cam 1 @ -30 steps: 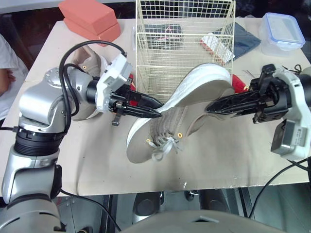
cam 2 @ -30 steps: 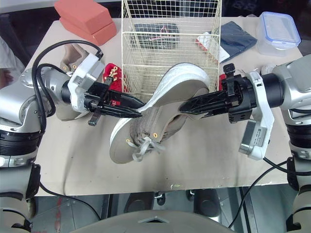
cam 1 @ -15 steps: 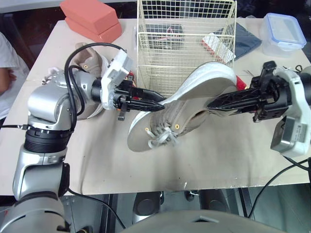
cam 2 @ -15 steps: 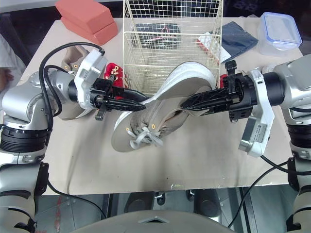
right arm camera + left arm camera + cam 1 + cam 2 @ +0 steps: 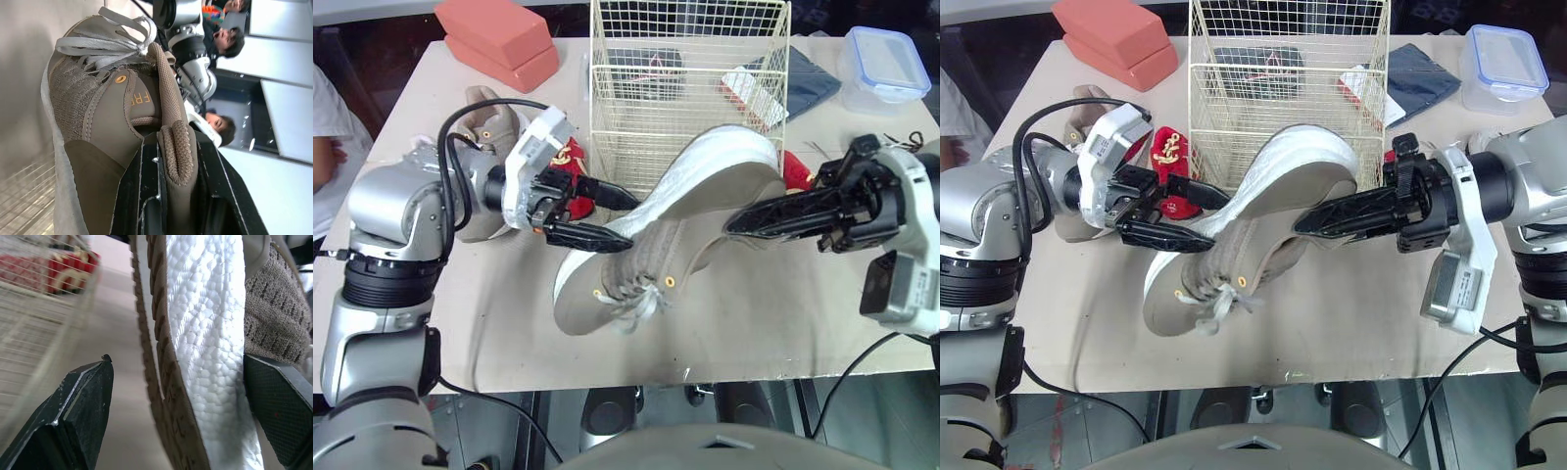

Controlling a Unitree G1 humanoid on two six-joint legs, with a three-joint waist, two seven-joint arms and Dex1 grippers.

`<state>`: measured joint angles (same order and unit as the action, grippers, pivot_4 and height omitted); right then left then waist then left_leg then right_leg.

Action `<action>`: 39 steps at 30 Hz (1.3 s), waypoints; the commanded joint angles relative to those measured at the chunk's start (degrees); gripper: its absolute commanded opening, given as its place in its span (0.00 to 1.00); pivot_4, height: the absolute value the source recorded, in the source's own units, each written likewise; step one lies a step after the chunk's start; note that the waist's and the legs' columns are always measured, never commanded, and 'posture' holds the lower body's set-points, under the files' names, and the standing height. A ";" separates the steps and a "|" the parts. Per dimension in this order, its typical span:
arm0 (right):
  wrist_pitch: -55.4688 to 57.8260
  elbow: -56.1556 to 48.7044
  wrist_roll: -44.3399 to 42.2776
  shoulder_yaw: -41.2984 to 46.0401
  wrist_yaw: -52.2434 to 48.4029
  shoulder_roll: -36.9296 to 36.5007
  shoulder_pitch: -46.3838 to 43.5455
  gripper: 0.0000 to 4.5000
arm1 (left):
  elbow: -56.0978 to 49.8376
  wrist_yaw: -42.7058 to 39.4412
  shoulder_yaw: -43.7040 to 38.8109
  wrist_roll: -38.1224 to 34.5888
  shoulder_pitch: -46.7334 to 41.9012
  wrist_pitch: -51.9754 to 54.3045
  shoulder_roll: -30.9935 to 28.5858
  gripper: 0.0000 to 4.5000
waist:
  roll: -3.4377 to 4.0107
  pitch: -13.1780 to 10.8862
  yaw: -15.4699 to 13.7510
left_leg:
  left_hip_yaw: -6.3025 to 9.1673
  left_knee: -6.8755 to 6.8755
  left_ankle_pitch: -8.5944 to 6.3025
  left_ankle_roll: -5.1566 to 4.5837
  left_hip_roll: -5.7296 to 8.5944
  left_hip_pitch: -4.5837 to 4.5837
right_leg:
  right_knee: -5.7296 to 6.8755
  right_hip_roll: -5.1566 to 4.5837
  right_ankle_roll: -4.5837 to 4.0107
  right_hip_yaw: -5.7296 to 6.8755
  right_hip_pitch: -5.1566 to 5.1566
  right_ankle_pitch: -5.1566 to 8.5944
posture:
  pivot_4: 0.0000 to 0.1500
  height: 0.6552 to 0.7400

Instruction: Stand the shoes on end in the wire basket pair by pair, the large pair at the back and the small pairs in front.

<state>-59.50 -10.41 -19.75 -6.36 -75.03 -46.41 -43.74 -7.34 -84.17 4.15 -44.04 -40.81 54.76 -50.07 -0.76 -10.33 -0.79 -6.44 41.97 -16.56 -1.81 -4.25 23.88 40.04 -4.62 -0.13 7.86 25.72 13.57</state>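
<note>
A large taupe sneaker (image 5: 656, 245) with a white sole hangs tilted in front of the wire basket (image 5: 685, 98), toe down near the table. My right gripper (image 5: 732, 225) is shut on its heel collar, and in the right wrist view the fingers (image 5: 142, 196) clamp that collar. My left gripper (image 5: 631, 223) stands open, one finger on each side of the sole (image 5: 205, 333) near the forefoot. The matching sneaker (image 5: 494, 127) lies behind my left arm. Small red shoes lie left (image 5: 570, 157) and right (image 5: 793, 166) of the basket.
Two coral blocks (image 5: 494, 39) sit at the back left. A lidded plastic box (image 5: 884, 64) and a dark cloth (image 5: 798, 78) are at the back right. A dark item (image 5: 641, 64) lies behind the basket. A person's arm (image 5: 328, 147) shows at the left edge.
My left gripper has opened and now straddles the sole. The sneaker's toe has swung lower and to the left, while the right gripper keeps hold of the heel.
</note>
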 commanded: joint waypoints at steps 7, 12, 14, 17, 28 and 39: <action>-1.32 -2.43 -2.97 2.67 6.38 -1.21 -1.24 0.00 | -1.40 -3.95 0.60 -6.13 -2.12 5.26 1.95 0.81 | 0.00 0.00 0.06 | 0.00 0.02 0.00 0.00 0.01 0.00 | 0.02 0.00 0.00 -0.01 0.00 0.00 | 1.00 0.36; -1.42 -2.22 -2.86 2.53 7.37 -1.92 -1.66 0.00 | -1.68 -3.81 0.43 -6.72 -1.91 5.86 2.40 0.39 | 0.00 0.00 0.06 | 0.01 0.03 0.00 0.00 0.01 0.00 | 0.03 0.00 -0.01 -0.01 0.00 0.00 | 1.00 0.36; -1.37 -2.07 -2.92 2.49 7.64 -2.08 -1.83 0.00 | -1.78 -3.66 0.16 -6.85 -1.80 5.94 2.60 0.35 | 0.00 0.00 0.06 | 0.01 0.03 0.00 0.00 0.01 0.00 | 0.03 0.00 -0.01 -0.02 0.00 0.00 | 1.00 0.36; -0.60 -1.71 -3.24 2.39 8.07 -2.30 -2.04 0.00 | -1.60 -3.15 -0.08 -5.97 -1.49 4.81 2.92 0.35 | 0.00 0.00 0.06 | 0.01 0.04 0.00 0.00 0.01 0.00 | 0.03 0.00 -0.01 -0.02 0.00 -0.01 | 1.00 0.36; 4.69 -0.13 -3.97 1.47 7.63 -1.46 -3.31 0.38 | -0.22 -2.05 -0.81 -4.23 -0.70 1.90 2.73 0.35 | 0.00 0.00 0.07 | 0.00 0.05 0.00 0.00 0.01 0.00 | 0.04 0.01 -0.03 -0.02 0.00 -0.02 | 1.00 0.36; 15.46 3.16 -2.89 2.66 11.67 -1.26 -5.52 0.98 | 1.69 0.59 -4.90 -3.84 1.09 -0.17 2.32 0.35 | 0.00 0.00 0.11 | 0.00 0.05 0.00 0.00 0.00 0.00 | 0.05 0.00 -0.07 -0.02 0.00 -0.04 | 1.00 0.36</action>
<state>-48.90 -8.96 -22.84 -6.38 -66.01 -47.77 -46.55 -4.86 -83.80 2.14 -46.82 -40.41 56.27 -47.41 -0.76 -10.33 -0.68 -6.44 42.02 -16.56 -1.81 -4.25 23.88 40.09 -4.62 -0.20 7.84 25.72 13.53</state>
